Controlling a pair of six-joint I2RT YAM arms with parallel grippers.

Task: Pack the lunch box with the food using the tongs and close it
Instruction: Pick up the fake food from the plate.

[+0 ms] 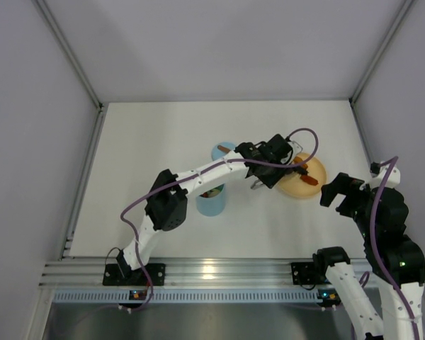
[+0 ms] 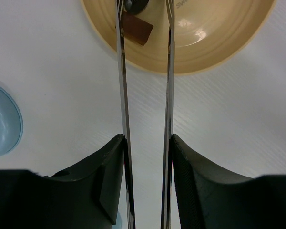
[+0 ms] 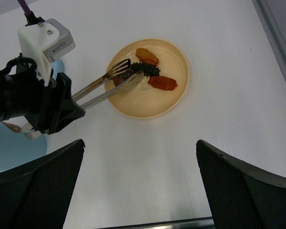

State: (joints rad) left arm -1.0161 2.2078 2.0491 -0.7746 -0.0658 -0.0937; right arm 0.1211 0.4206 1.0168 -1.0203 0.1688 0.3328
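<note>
My left gripper [image 2: 147, 138] is shut on the tongs [image 2: 168, 86], one black finger pressing each thin arm. The tongs [image 3: 107, 86] reach over the orange-yellow plate [image 3: 176, 98], and their tips straddle a dark piece of food [image 2: 137, 28]. An orange piece [image 3: 147, 56], a brown piece and a red-orange piece [image 3: 163, 82] also lie on the plate. The light blue lunch box [image 1: 212, 202] stands under the left forearm with food inside. Its lid [image 1: 222, 150] lies flat behind it. My right gripper [image 3: 140, 143] hangs open above bare table, near the plate.
White walls with metal posts [image 1: 74, 64] close in the table on three sides. An aluminium rail [image 1: 219, 273] runs along the near edge. The left arm [image 1: 198, 177] arches over the tub, and a purple cable [image 1: 304, 134] loops above the plate.
</note>
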